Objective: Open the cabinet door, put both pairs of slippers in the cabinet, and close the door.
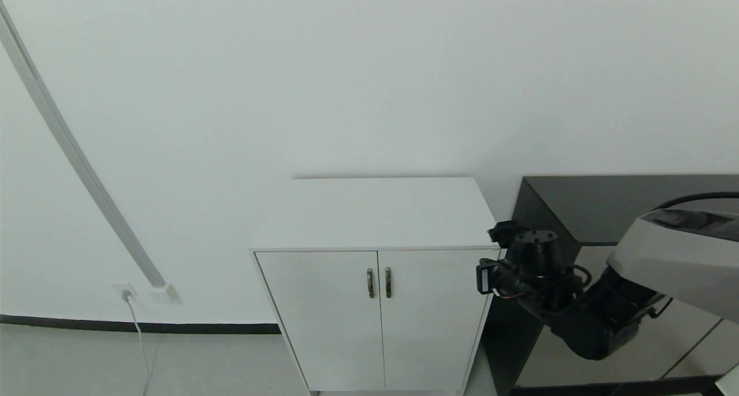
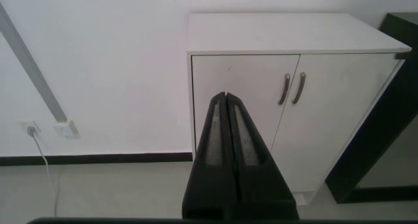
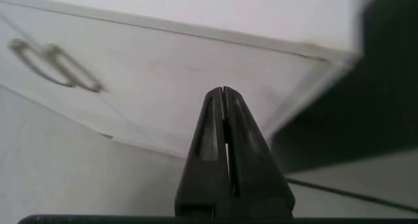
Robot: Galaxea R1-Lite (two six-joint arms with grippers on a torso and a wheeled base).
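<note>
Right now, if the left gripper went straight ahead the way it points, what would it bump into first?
Probably the cabinet's closed left door. The left gripper, shut, points at its flat front; depth is hard to judge.

cabinet point(image 1: 375, 211): white board, smooth and matt, with a faint sheen on the doors
door handles point(image 1: 370, 283): metal, dull brushed look
left gripper point(image 2: 225, 95): black matt plastic, with greyer pads point(image 2: 243, 139)
right gripper point(image 3: 223, 90): same black matt plastic
black unit point(image 1: 606, 205): matt top, glossy reflecting front
wall point(image 1: 369, 84): white, matt, smooth

No legible text, no labels, no numbers (cabinet point(image 1: 427, 321) doors unmarked)
</note>
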